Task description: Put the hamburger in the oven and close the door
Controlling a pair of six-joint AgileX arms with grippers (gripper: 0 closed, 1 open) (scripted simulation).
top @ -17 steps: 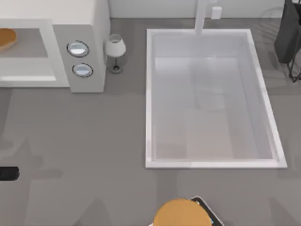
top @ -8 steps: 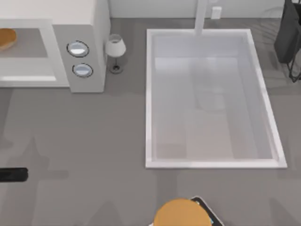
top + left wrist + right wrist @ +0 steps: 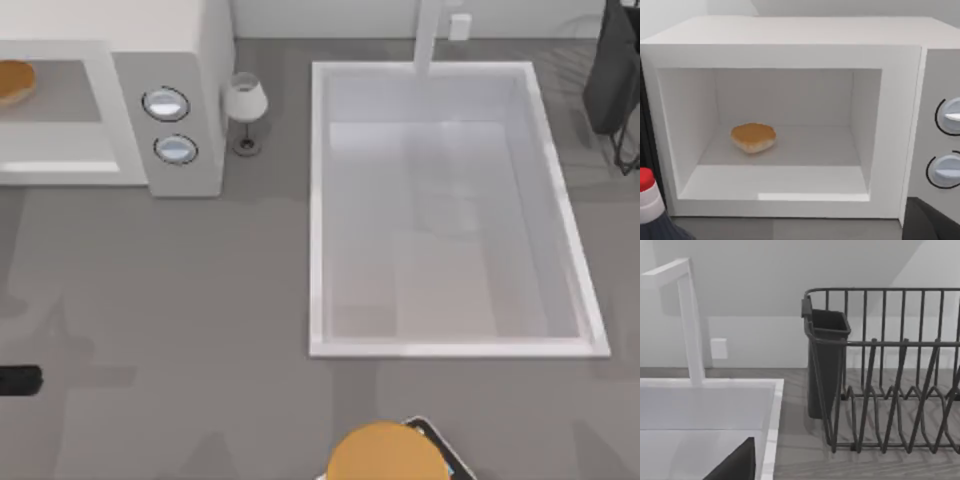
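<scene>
You have the hamburger sitting inside the oven (worktop's far left corner); closing its door comes next. Neither gripper's finger state can be told.

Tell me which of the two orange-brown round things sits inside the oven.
The small hamburger, lying on the floor of the oven cavity toward its left. The much larger orange-brown disc lies out on the table's near edge, below the sink.
</scene>
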